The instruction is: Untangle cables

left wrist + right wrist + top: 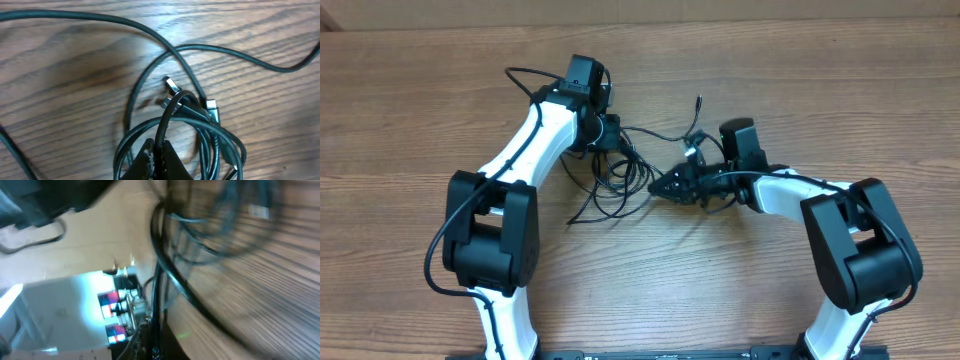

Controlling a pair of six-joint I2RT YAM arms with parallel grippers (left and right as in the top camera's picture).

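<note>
The cables [620,172] lie in a loose black tangle near the middle of the wooden tabletop [840,80], between the two arms. Loops spill toward the near side, and one thin strand with a small plug end [698,101] reaches away toward the far side.

The left arm [535,140] bends in from its own side. The left fingers [608,140] point down at the far left part of the tangle. In the left wrist view those fingers [145,162] are pressed together on a single cord. That cord rises out of them in a narrow arch [170,107] over the rest of the bundle. Under the arch several cords coil round one another on the wood. Three silvery plug ends [172,86] [212,105] lie just beside the top of the coil, close together. Longer strands sweep off across the tabletop toward the upper left and the right.

The right arm [790,195] lies low and reaches inward. The right fingers [660,187] are at the right edge of the tangle. The right wrist view is tilted and badly blurred. It does show the fingers [137,342] closed, with dark cords [162,275] running straight up out of them and fanning over the wood grain. How many strands they pinch I cannot tell.
</note>
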